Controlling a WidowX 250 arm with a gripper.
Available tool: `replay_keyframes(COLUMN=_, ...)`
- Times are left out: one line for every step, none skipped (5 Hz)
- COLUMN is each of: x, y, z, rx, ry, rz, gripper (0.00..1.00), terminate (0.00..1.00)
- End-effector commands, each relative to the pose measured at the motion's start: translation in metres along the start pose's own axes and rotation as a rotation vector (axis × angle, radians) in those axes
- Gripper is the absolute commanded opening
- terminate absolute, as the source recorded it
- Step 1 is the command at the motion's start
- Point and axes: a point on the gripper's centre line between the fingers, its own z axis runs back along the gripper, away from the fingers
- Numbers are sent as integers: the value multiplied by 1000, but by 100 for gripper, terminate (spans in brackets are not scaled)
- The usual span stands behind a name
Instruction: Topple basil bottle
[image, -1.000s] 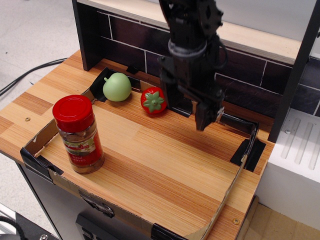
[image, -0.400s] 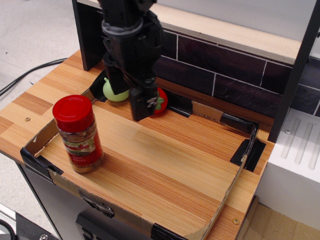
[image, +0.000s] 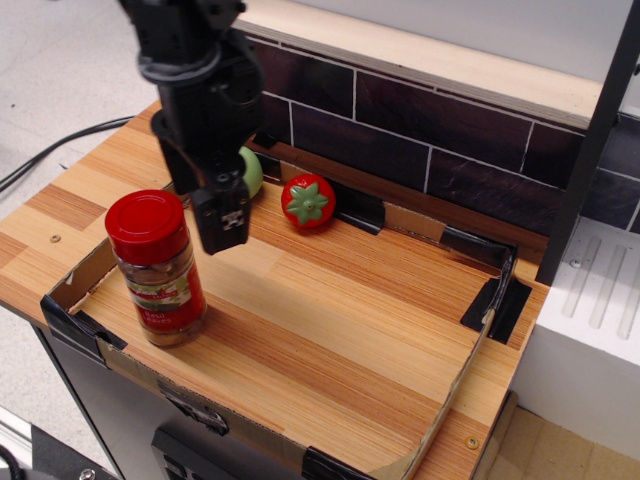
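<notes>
The basil bottle (image: 156, 268) stands upright at the front left of the wooden board (image: 340, 320). It is a clear jar with a wide red cap, a red-and-green label and brownish contents. My black gripper (image: 205, 212) hangs just behind and to the right of the bottle's cap, with its nearer finger (image: 224, 222) level with the cap and a small gap between them. The jaws look parted and hold nothing. The gripper does not touch the bottle.
A pale green toy apple (image: 249, 170) sits partly behind the gripper at the back left. A red toy tomato (image: 307, 200) sits to its right. A low cardboard rim (image: 75, 285) edges the board. A dark tiled back wall (image: 420, 130) stands behind.
The gripper has swept left from the back right of the board, past the tomato and apple, and risen slightly to end next to the bottle's cap. The bottle, apple and tomato have not moved.
</notes>
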Motion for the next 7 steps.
replay_keyframes(x=-15, y=10, z=10, rx=24, ry=-5, rz=-45, gripper=100, terminate=0)
replay_keyframes(x=-21, y=10, z=13, rx=22, ry=0, rz=-44, gripper=100, terminate=0)
replay_keyframes(x=-25, y=12, z=14, rx=30, ry=10, rz=-51, gripper=100, terminate=0)
replay_keyframes(x=-31, y=14, z=11, rx=50, ry=17, rz=-65, gripper=100, terminate=0)
replay_keyframes(x=-36, y=13, z=8, rx=61, ry=46, rz=-81, gripper=100, terminate=0)
replay_keyframes(x=-40, y=13, z=7, rx=47, ry=78, rz=-112, gripper=100, terminate=0)
replay_keyframes(x=-40, y=13, z=3, rx=21, ry=103, rz=-141, gripper=0, terminate=0)
